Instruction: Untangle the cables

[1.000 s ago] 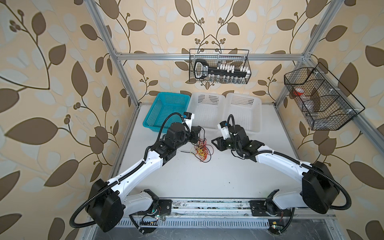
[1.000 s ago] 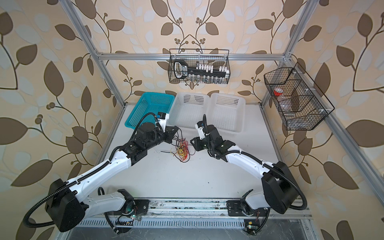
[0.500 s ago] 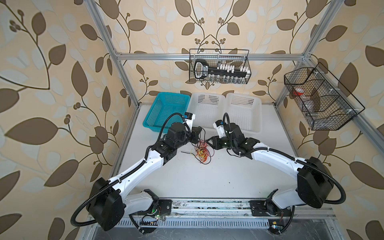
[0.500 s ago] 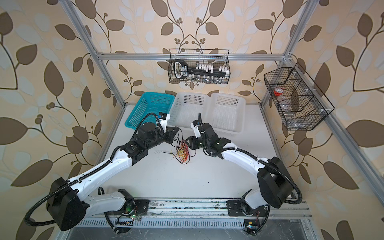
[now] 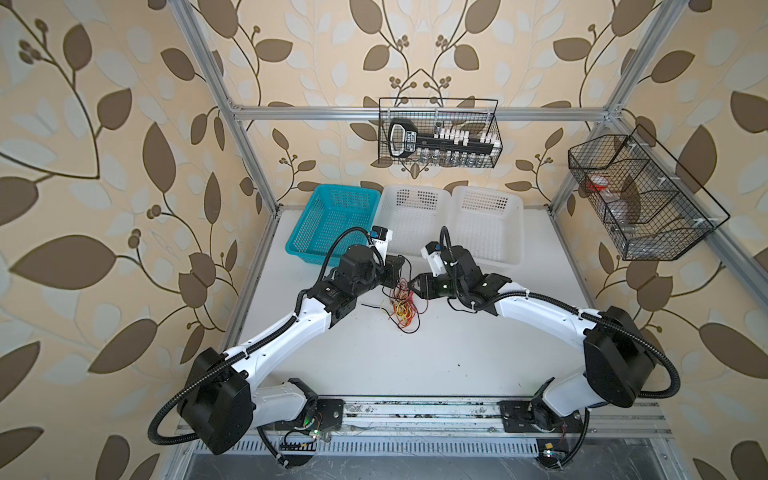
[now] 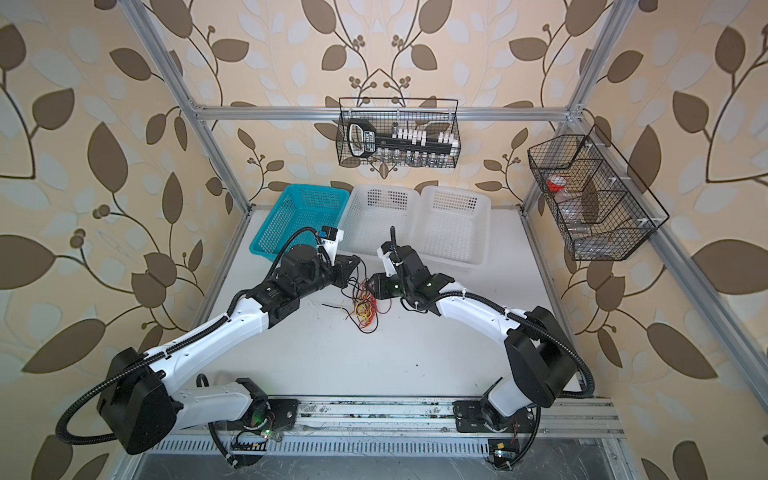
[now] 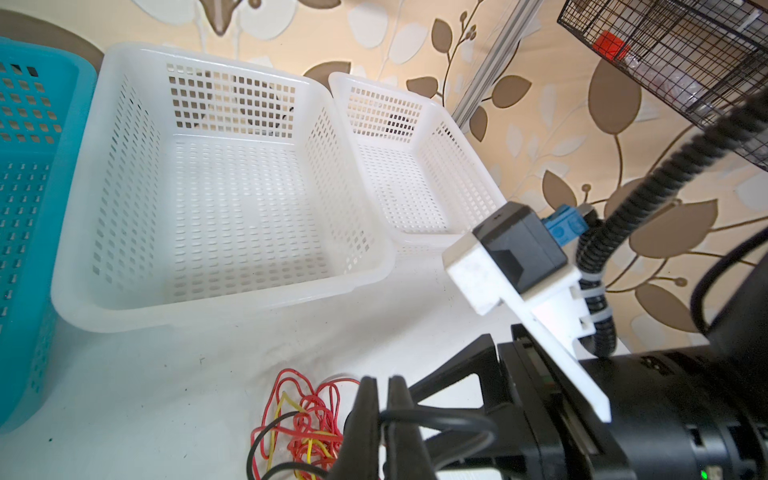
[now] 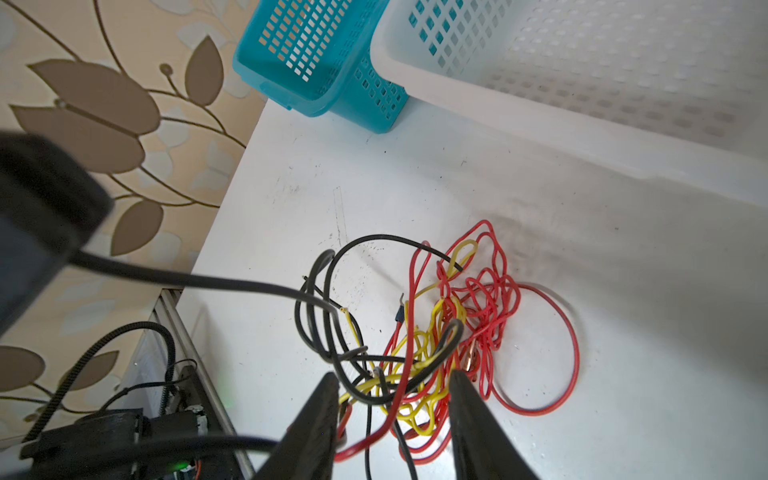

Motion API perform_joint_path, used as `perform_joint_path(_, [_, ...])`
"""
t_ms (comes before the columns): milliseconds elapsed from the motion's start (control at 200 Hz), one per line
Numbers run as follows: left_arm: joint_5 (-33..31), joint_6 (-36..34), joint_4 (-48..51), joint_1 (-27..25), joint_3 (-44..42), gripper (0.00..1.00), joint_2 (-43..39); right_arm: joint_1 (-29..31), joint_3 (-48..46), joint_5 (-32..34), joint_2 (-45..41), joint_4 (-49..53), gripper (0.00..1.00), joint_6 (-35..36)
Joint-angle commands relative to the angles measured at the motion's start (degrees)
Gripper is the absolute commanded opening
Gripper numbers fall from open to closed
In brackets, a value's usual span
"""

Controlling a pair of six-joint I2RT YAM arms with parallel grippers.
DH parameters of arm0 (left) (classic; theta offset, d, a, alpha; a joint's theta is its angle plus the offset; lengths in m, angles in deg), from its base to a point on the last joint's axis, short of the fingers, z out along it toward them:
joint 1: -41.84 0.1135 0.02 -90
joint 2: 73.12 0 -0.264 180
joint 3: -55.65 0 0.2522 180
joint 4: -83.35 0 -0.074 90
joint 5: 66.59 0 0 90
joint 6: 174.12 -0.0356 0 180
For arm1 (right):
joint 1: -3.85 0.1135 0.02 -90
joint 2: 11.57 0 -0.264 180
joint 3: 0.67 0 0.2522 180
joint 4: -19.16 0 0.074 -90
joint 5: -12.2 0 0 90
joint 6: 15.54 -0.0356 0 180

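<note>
**Black cable pinched on the left, knot straddled on the right**

The cables (image 5: pixel 402 305) are seen as a loose knot of red, yellow and black on the white table (image 5: pixel 415 365). The knot is placed between the two grippers and just in front of the white basket (image 5: pixel 411 216), with the teal basket (image 5: pixel 328 224) set beside that one. The left gripper (image 7: pixel 382 384) is closed tight, and a black cable (image 8: pixel 216 284) appears to be pinched in it. In the right wrist view that strand is stretched from it across to the knot. The right gripper (image 8: pixel 392 376) is held partly open, with its jaws set either side of the knot's near edge. Yellow, red and black strands are seen between them, but nothing is clamped.

The wires are judged very light, limp and springy, so neighbouring loops can be expected to be dragged along whenever one strand is pulled. The thin insulation is likely to slip from a weak pinch. A hold is best taken on a single strand near a free end or on the outer red loop (image 8: pixel 577 349). The dense middle is best avoided, since several colours would be caught there together.
</note>
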Motion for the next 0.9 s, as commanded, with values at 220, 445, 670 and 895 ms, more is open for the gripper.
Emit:
perform_joint_path(220, [-0.67,-0.27,-4.21,0.07,0.43,0.00,0.37,1.36,-1.30,-3.18,1.10,1.49,0.24,-2.83])
perform_joint_path(445, [-0.57,-0.29,-4.58,0.09,0.76,0.00,1.09,1.34,-2.48,-4.24,2.12,1.16,0.06,-2.78])
perform_joint_path(670, [-2.08,-0.66,-2.41,0.11,1.85,0.00,-0.08,0.11,-3.48,-1.21,3.52,1.76,0.00,-1.23])
perform_joint_path(895, [-9.06,-3.79,5.79,0.10,6.52,0.00,-4.84,-5.16,-7.16,3.22,2.60,2.19,0.00,0.87])
